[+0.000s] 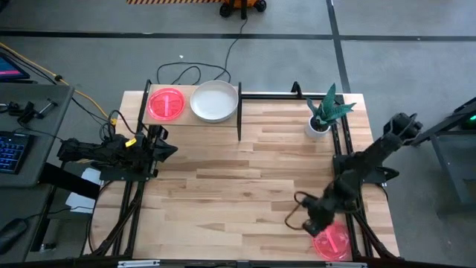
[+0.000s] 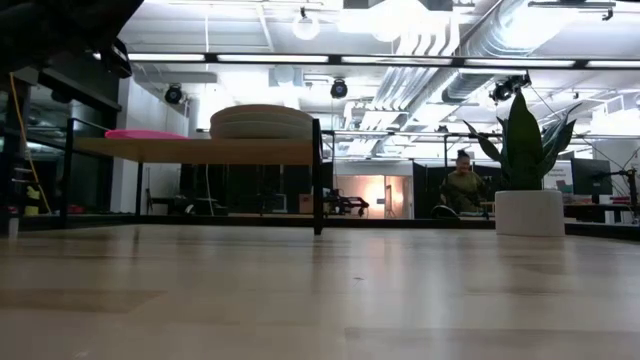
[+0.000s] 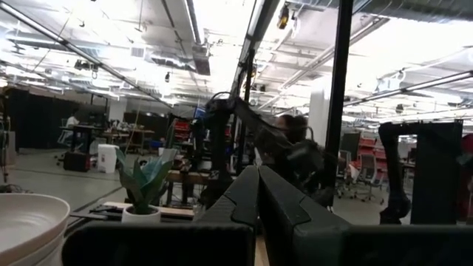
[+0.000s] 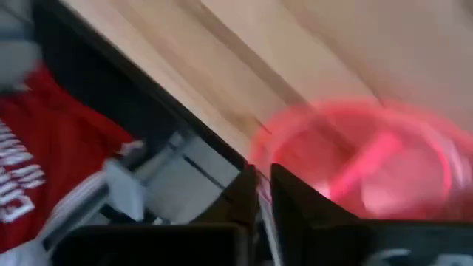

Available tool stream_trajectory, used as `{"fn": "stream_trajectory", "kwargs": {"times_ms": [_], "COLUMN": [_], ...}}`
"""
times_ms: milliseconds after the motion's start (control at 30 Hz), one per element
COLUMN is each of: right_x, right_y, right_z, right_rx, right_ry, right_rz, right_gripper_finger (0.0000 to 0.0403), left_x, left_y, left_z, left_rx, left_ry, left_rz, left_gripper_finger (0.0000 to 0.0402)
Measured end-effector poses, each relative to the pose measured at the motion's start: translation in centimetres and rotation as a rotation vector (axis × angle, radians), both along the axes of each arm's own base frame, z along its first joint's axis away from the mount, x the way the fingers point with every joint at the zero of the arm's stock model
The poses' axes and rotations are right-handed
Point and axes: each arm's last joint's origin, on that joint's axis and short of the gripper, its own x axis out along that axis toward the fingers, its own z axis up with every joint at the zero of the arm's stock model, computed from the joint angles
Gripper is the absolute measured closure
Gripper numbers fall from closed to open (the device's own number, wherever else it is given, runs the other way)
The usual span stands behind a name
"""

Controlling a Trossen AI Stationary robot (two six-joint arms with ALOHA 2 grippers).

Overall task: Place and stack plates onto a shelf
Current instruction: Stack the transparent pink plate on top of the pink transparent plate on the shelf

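Right gripper (image 1: 318, 228), lower right of the high view: dark fingers pinched on the rim of a translucent pink plate (image 1: 332, 242) with a raised ridge, at the plank table (image 1: 245, 186) edge. Left gripper (image 1: 169, 149): fingers together, beside the light wooden shelf (image 1: 190, 117), upper left, bearing a pink plate (image 1: 166, 103) and stacked pale round plates (image 1: 214, 100).

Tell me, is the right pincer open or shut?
Shut: in the right wrist view the right pincer has its fingers pinched on the pink plate's rim.
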Motion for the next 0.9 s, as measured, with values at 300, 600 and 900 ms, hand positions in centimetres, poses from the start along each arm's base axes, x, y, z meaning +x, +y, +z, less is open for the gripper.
{"fn": "stream_trajectory", "kwargs": {"times_ms": [300, 600, 900], "right_x": [-0.4, 0.7, 5.4], "right_y": [2.3, 2.2, -1.2], "right_z": [-4.0, -7.6, -8.6], "right_rx": [-0.020, -0.042, -0.107], "right_ry": [0.274, 0.366, 0.029], "right_rz": [0.028, 0.111, 0.150], "right_gripper_finger": [0.0400, 0.0401, 0.0402], "left_x": [0.0, 0.0, 0.0], "left_y": [0.0, 0.0, 0.0], "left_z": [0.0, 0.1, 0.1], "left_rx": [0.005, 0.006, 0.004], "left_ry": [-0.001, -0.008, -0.010], "left_rz": [0.002, 0.003, 0.007], "left_gripper_finger": [0.0401, 0.0401, 0.0401]}}
